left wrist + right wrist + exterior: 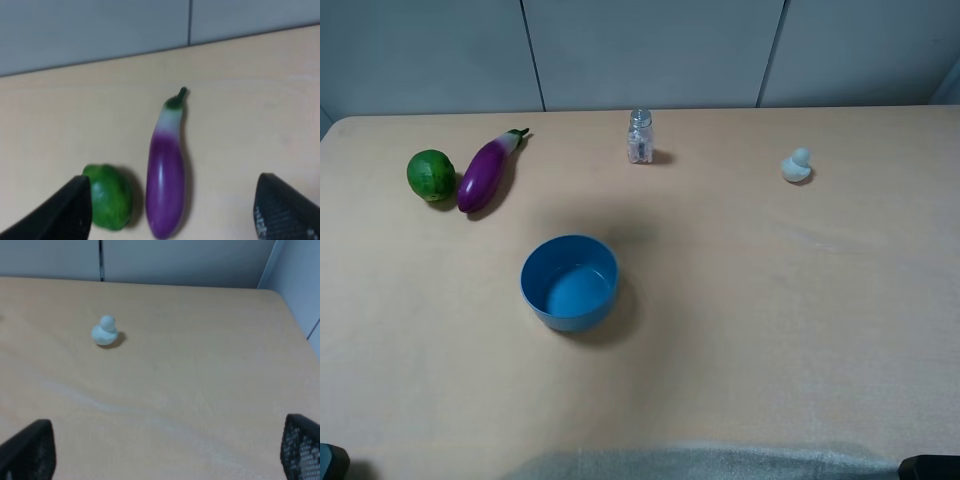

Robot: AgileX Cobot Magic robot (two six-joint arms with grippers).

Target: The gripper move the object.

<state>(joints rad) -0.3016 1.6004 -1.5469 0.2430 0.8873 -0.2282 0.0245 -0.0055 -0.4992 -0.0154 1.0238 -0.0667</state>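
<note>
The purple eggplant lies on the table at the far left, green stem pointing to the back right, just right of a green lime. In the left wrist view the eggplant lies lengthwise between my left gripper's two dark fingers, which stand wide apart and hold nothing; the lime sits beside it. My right gripper is open and empty above bare table on the right side. Only dark arm corners show in the exterior view.
A blue bowl stands empty, nearer than the eggplant and to its right. A small clear shaker stands at the back middle. A small pale duck sits at the back right, also in the right wrist view.
</note>
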